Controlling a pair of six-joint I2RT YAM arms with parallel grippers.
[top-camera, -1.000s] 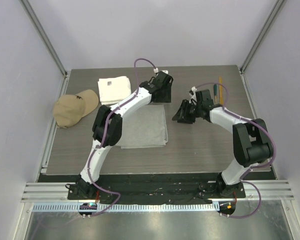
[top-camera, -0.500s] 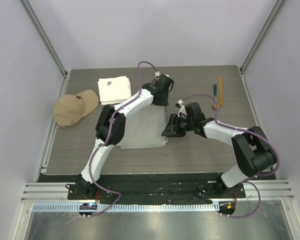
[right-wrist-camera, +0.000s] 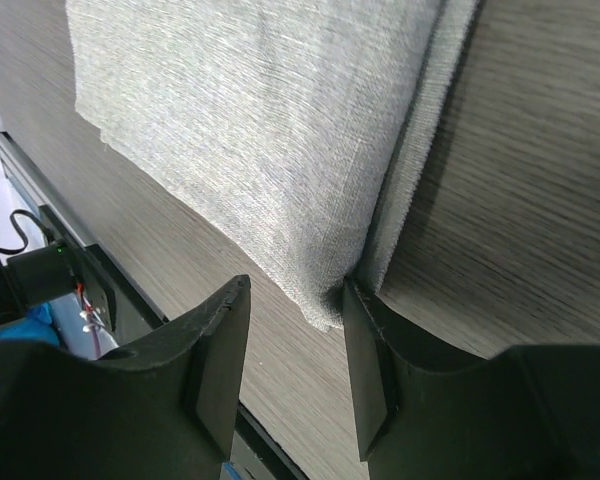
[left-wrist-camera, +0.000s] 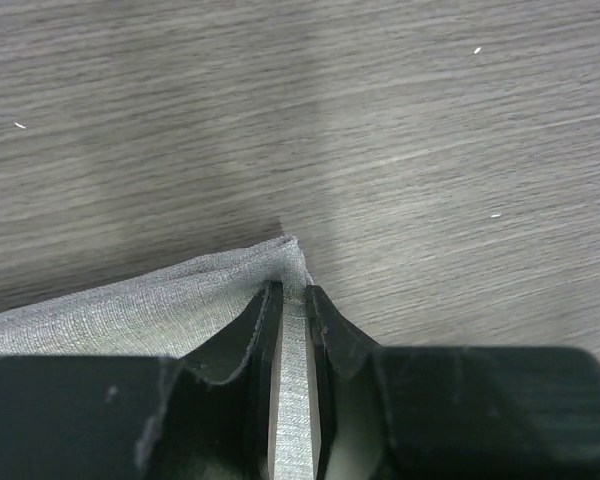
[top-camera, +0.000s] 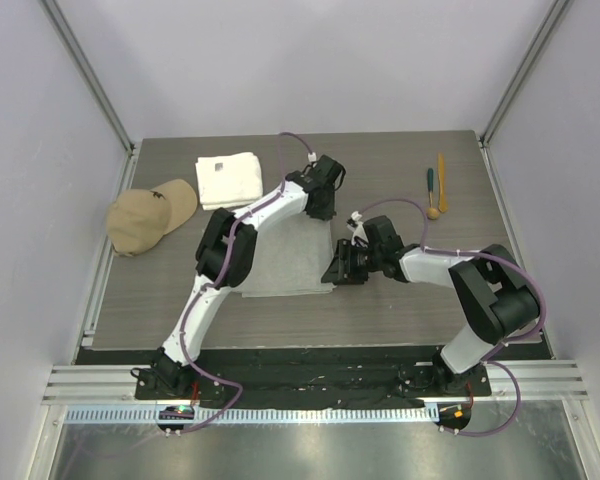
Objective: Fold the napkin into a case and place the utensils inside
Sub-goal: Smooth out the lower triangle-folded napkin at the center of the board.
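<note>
- The napkin (top-camera: 290,262), thin light-grey cloth in layers, is lying flat in the middle. The left end effector (left-wrist-camera: 292,300) is pinching its far right corner, and its near right corner is sitting between the right end effector's (right-wrist-camera: 292,295) spread fingers.
- The utensils (top-camera: 435,190) are lying together, well apart to its right: a teal-handled spoon with a tan bowl and an orange stick (top-camera: 441,176).

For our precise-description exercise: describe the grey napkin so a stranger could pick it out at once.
Start with the dark wood-grain table and look to its middle. The napkin is the flat cloth lying there. Unlike the thick white towel and the tan cap further left, it is thin and light grey.
</note>
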